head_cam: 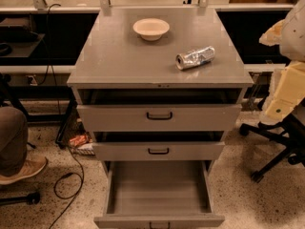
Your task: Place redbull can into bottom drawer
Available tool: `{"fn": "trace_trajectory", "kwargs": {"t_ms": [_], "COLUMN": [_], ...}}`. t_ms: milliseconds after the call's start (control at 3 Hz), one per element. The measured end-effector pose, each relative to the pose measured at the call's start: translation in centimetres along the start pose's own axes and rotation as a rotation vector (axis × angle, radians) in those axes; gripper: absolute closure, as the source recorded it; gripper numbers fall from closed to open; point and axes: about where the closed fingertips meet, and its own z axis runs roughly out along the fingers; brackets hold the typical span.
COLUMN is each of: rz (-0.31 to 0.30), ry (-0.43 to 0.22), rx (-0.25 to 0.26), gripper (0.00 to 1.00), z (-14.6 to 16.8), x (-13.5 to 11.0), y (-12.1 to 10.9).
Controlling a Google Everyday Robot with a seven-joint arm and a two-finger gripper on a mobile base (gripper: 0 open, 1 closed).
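The redbull can (195, 57) lies on its side on the right part of the gray cabinet top (119, 56), its open end toward the front left. The bottom drawer (158, 187) is pulled far out and its flat gray tray holds nothing. The cream-coloured arm (286, 87) comes in at the right edge. My gripper (270, 34) is to the right of the can, off the cabinet's right side and apart from the can. It holds nothing that I can see.
A cream round bowl (151, 28) stands at the back middle of the cabinet top. The two upper drawers (158, 116) are slightly open. An office chair base (276, 151) stands at the right. A person's leg and shoe (19, 166) and cables lie on the floor at the left.
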Motion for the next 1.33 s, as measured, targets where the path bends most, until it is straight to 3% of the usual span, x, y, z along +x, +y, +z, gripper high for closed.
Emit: {"fn": "trace_trajectory", "kwargs": {"t_ms": [333,667,1000,1333], "rz": [0.000,-0.034,-0.080,-0.103], "ry": [0.000,-0.028,-0.059,-0.084], "rx": [0.000,0.013,0.030,0.007], "gripper": [0.00,0.00,0.00,0.00], "z": [0.0,1.9,5.3,10.8], "x": [0.0,-0.7,-1.7,-3.0], "y": [0.0,-2.0,-6.7,-13.3]}}
